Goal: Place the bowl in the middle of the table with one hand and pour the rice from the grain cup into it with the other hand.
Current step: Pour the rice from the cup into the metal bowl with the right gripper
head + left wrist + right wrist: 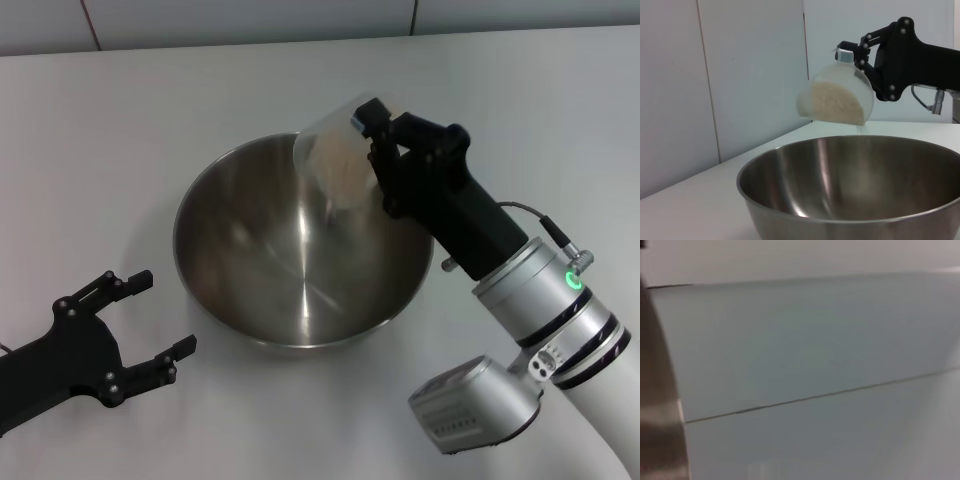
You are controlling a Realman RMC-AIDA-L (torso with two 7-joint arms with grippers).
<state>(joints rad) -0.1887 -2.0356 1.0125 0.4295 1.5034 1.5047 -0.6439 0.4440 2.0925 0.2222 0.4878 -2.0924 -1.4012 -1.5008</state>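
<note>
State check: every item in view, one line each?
bowl: upright on the table, no rice pile visible inside.
grain cup: tipped over the bowl's rim, clear of the table.
rice: mostly in the cup, banked toward its lower side; a thin trickle at the lip.
right hand: shut on the grain cup, above the bowl's far side.
left hand: open, empty, beside the bowl, apart from it.

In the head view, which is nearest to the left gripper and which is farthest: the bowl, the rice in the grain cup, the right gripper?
1. The bowl: beside the open left gripper, to its right on the table.
2. The rice: inside the tilted grain cup, above the bowl's far rim.
3. The right gripper: just beyond the rice, holding the cup.
</note>
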